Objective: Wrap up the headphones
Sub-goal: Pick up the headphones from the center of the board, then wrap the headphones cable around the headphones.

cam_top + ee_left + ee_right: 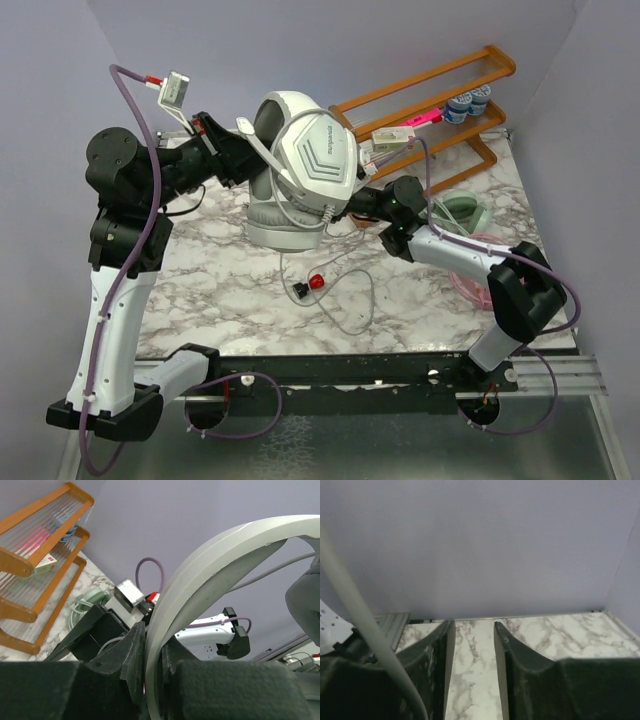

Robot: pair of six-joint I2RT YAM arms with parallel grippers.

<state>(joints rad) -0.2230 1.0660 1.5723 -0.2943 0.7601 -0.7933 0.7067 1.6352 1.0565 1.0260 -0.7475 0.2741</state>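
White headphones (305, 160) hang high, band (210, 580) pinched in your left gripper (152, 660); your open, empty right gripper (472, 630) sits nearer the cable (371, 300) dangling below

The top camera sits above and behind the bases (105, 412), looking down and forward from far enough to take in the whole table (200, 290) and the rack (420, 90) at its far right corner. The left wrist camera sits close behind the left fingers (132, 665), facing to the right, with the headset (200, 595) band filling the near field. It shares the rack and the right arm (207, 630) with the top view. The right wrist camera looks low along the right fingers (442, 670), across the table to a wall (480, 545), and shares that marble with the top view
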